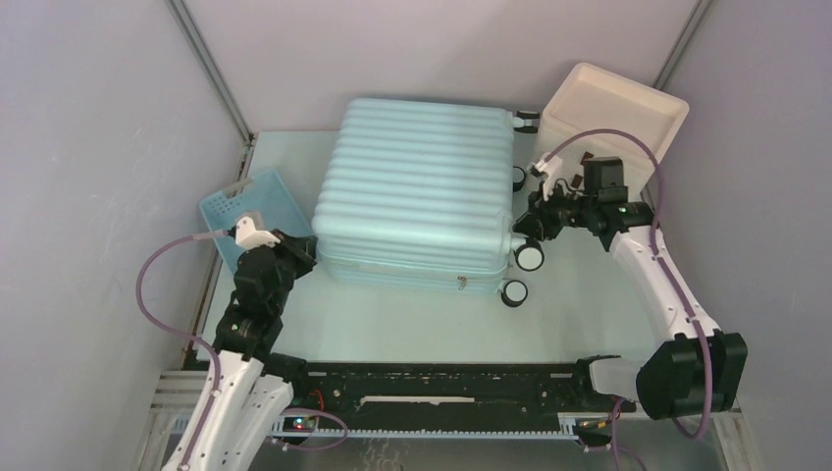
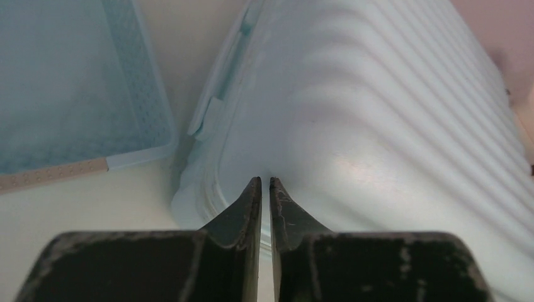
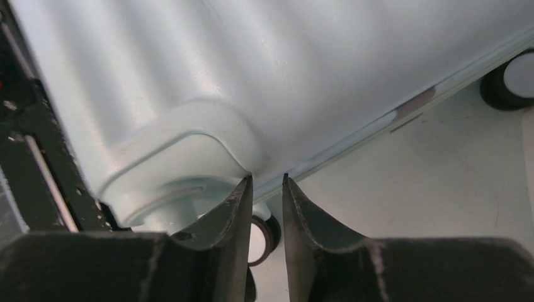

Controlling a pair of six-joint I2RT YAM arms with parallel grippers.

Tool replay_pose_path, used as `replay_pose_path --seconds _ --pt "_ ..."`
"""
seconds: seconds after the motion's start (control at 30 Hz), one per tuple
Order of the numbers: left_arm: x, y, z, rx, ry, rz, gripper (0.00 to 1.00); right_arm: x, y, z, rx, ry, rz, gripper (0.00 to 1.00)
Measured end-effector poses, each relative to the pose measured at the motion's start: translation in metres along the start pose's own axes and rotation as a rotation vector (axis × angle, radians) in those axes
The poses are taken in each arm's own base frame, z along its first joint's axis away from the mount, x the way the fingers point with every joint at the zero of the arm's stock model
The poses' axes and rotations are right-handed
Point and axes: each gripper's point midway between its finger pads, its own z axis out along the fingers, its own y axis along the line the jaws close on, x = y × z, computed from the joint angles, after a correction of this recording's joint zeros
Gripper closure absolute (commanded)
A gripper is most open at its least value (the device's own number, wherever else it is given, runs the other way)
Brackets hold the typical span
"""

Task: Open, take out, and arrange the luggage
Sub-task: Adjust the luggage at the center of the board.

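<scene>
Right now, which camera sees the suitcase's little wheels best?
The top view: all four wheels show along the right side of the suitcase. The right wrist view catches only two, each partly hidden. The left wrist view shows just ribbed shell, no wheels.

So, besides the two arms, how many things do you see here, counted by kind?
Pale mint-blue ribbed hard-shell suitcase: 1
Small blue slatted plastic basket: 1
Cream-white open plastic box: 1
Total: 3
</scene>
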Motion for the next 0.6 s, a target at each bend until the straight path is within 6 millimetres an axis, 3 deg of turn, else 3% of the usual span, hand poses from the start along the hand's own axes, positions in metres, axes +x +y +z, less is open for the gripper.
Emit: replay_pose_path --seconds 0.1,0.47,0.53,0.6 --pt "0.008 0.012 0.01 -0.064 0.027 0.001 0.87 0.013 -0.002 0.015 0.017 0.07 0.001 0.7" --pt "0.026 0.044 0.045 -0.231 0.106 0.053 0.82 0.018 0.005 0.021 -0.025 0.115 -0.156 0.71" --pt "0.019 0.045 0.049 -0.246 0.108 0.078 0.8 0.019 0.009 0.023 -0.049 0.119 -0.172 0.71" --pt "0.0 0.044 0.052 -0.257 0.072 0.102 0.77 0.022 0.02 0.028 -0.099 0.13 -0.175 0.7"
